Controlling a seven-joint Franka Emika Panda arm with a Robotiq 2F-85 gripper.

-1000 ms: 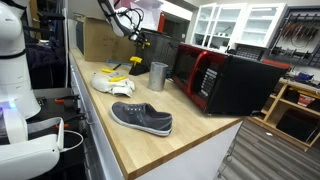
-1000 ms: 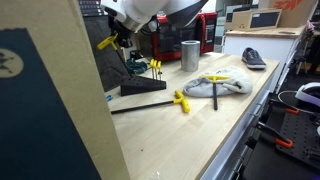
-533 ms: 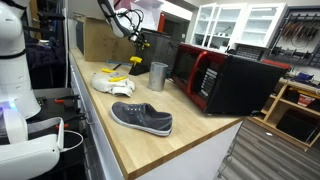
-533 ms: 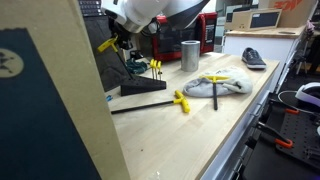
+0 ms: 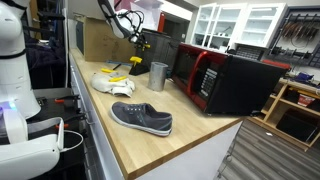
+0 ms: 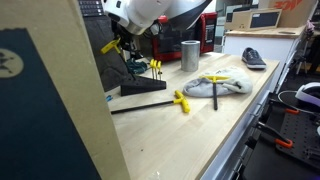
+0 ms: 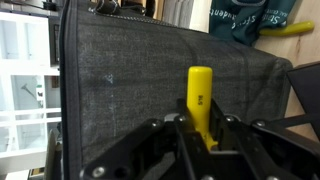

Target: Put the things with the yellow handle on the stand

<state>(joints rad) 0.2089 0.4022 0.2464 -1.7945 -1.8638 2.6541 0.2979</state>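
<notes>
The tool point(image 7: 200, 135) is found clamped on a yellow-handled utensil point(image 7: 199, 88), held above the stand point(image 6: 141, 88) at the table's point(image 5: 190, 122) far end.

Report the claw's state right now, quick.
Claw: closed, gripping a yellow-handled utensil by its handle.

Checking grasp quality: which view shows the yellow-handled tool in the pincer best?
Wrist view: the yellow handle fills the centre, clamped in the pincer. The second exterior view also shows it clearly, but smaller.
</notes>
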